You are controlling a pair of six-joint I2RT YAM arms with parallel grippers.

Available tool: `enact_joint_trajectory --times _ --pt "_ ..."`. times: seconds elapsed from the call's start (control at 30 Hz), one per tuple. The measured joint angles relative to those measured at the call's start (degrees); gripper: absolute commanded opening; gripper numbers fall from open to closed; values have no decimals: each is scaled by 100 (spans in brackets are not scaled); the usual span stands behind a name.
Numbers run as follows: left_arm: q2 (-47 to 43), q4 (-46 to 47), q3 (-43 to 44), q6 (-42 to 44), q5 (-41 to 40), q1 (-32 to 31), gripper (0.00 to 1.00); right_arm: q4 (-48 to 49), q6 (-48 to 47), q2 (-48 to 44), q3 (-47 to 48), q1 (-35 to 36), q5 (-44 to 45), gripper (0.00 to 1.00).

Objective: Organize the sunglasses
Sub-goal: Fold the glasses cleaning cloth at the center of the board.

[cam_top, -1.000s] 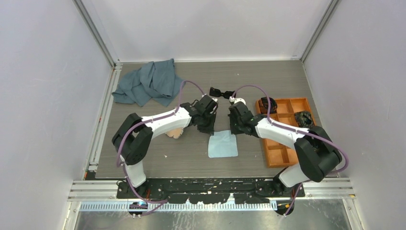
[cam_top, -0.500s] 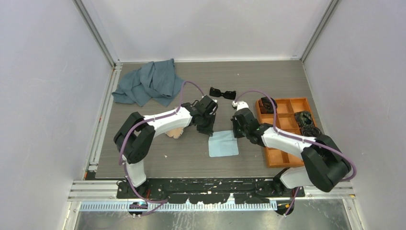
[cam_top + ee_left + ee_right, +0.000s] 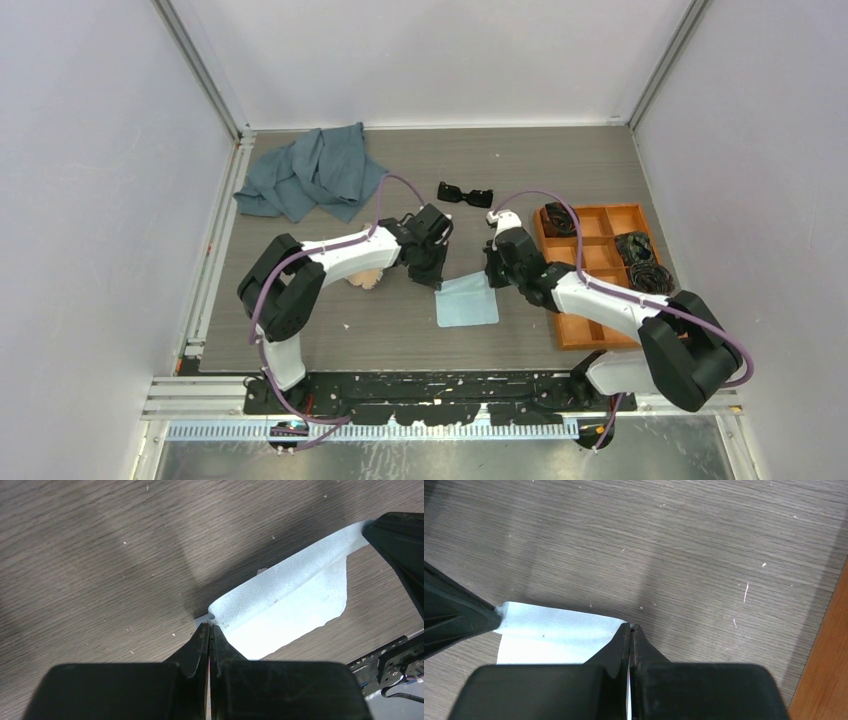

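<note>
The sunglasses (image 3: 465,194), a small glossy black pair with dark lenses, lie on the table beyond both grippers, touched by neither. A light blue cloth (image 3: 468,303) lies between the arms. My left gripper (image 3: 437,278) is shut on the cloth's far left corner, and my right gripper (image 3: 491,276) is shut on its far right corner. In the left wrist view the gripper (image 3: 210,626) pinches the cloth (image 3: 290,595), whose far edge is raised off the table. In the right wrist view the gripper (image 3: 630,626) pinches the same cloth (image 3: 554,630).
A crumpled grey-blue towel (image 3: 310,172) lies at the back left. A wooden compartment tray (image 3: 590,300) at the right holds black coiled bundles (image 3: 560,218). A pale patterned case (image 3: 365,277) shows partly under my left arm. The tray's edge (image 3: 826,680) is close on the right.
My right forearm has shifted toward the near right, uncovering one more of the tray's bundles. Both grippers stay shut on the cloth's far corners, which have barely moved.
</note>
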Motion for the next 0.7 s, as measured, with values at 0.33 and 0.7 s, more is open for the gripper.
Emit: enact_joint_trajectory --times 0.33,0.7 --pt "-4 22 -96 -26 61 0 1 -2 118 -192 -168 116 -24 0" --pt "-122 39 -153 -42 105 -13 1 -35 308 -264 -203 210 -13 1"
